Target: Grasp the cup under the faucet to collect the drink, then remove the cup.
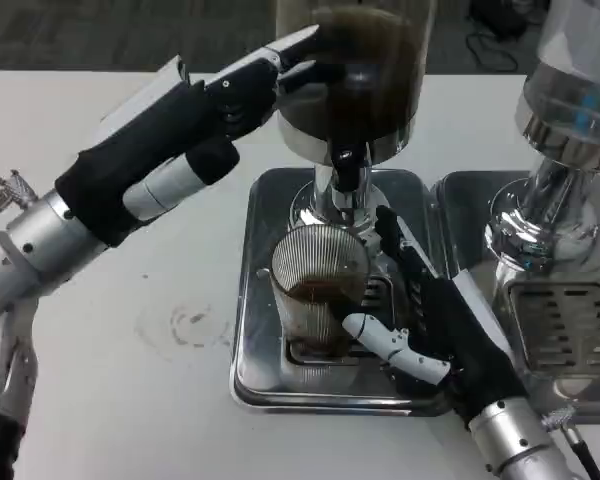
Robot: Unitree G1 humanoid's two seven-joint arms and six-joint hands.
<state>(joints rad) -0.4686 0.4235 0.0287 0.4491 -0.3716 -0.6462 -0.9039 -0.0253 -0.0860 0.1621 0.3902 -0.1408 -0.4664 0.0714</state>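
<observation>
The right hand (fingers spread, apparently touching) cradled the upright ribbed clear plastic cup just to its left; the open left hand was far off.

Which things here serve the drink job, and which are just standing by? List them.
In the job: cup, faucet, dark drink tank, drip tray, right hand at the cup, left hand raised beside the tank.

Standing by: second dispenser, its tray, table stain.
</observation>
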